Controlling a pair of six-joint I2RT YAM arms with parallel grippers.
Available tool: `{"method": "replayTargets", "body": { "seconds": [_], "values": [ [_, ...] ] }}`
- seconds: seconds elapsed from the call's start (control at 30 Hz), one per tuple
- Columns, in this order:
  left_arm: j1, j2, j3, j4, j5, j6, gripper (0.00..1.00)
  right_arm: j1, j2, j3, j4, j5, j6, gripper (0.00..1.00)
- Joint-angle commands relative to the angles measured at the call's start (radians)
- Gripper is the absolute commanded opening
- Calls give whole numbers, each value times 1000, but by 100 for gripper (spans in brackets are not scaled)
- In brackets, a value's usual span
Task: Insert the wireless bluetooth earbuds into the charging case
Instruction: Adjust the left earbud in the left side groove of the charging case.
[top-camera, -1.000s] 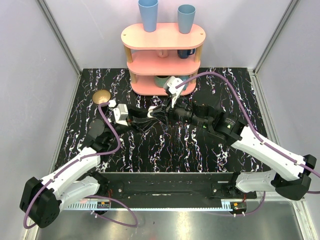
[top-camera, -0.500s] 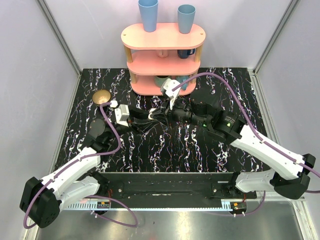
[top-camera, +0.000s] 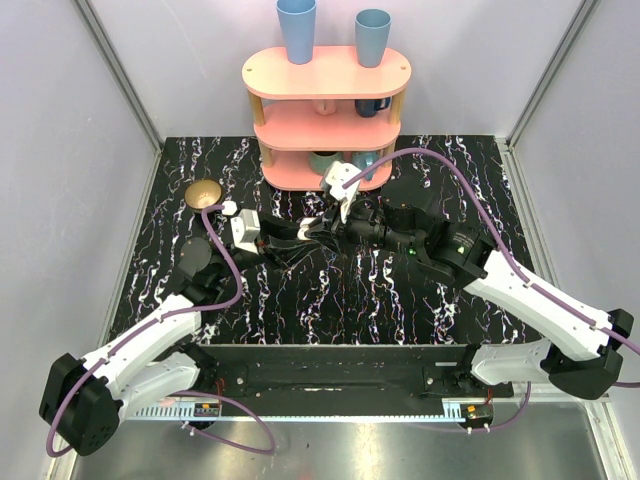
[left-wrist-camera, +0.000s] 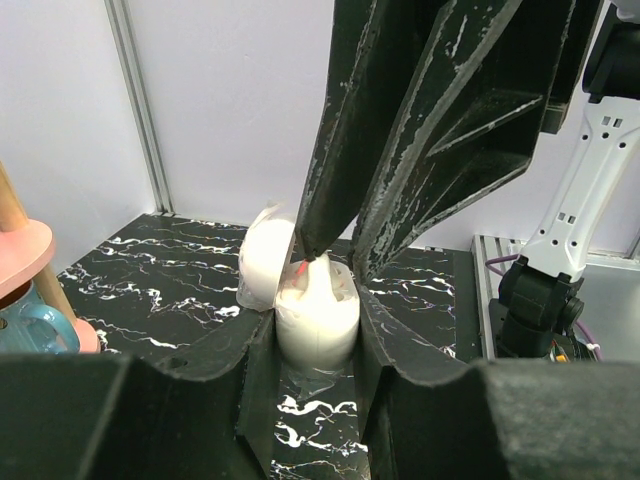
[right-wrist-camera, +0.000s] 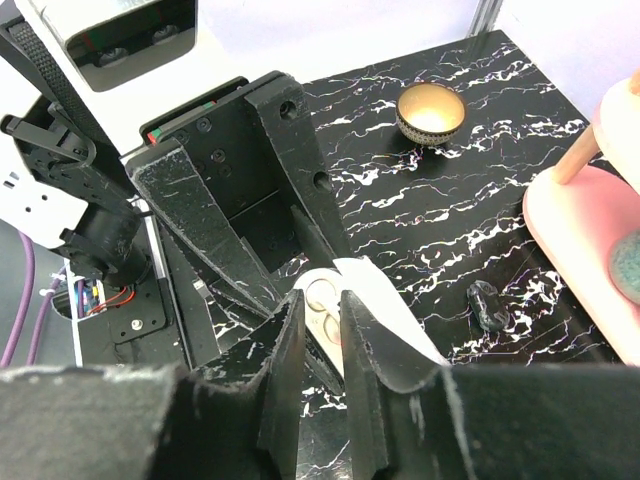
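Now: we note the left pincer (left-wrist-camera: 315, 338) clamped on the open case (left-wrist-camera: 316, 318), mid-frame in the top view. The right pincer (right-wrist-camera: 320, 306) tips sit at its wells with a narrow gap; we cannot tell its load.

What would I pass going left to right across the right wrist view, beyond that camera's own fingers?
Charging case, lid open → gold bowl, farther back → small black object → pink shelf at the right edge.
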Motion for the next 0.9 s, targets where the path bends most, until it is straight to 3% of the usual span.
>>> {"method": "replayTargets", "body": {
  "seconds": [0.0, 0.5, 0.57, 0.8, 0.87],
  "values": [
    [1, -22, 33, 97, -10, -1, 0, 5, -13, 7, -91, 26, -23, 29],
    [1, -15, 41, 100, -5, -1, 0, 5, 19, 7, -120, 26, -62, 27],
    [1, -13, 41, 102, -5, -1, 0, 5, 24, 9, -123, 12, -69, 23],
    [1, -10, 40, 105, -8, -3, 0, 5, 54, 18, -126, -49, -56, 22],
    [0, -12, 40, 105, -10, -1, 0, 5, 57, 19, -129, -57, -58, 15]
  ]
}}
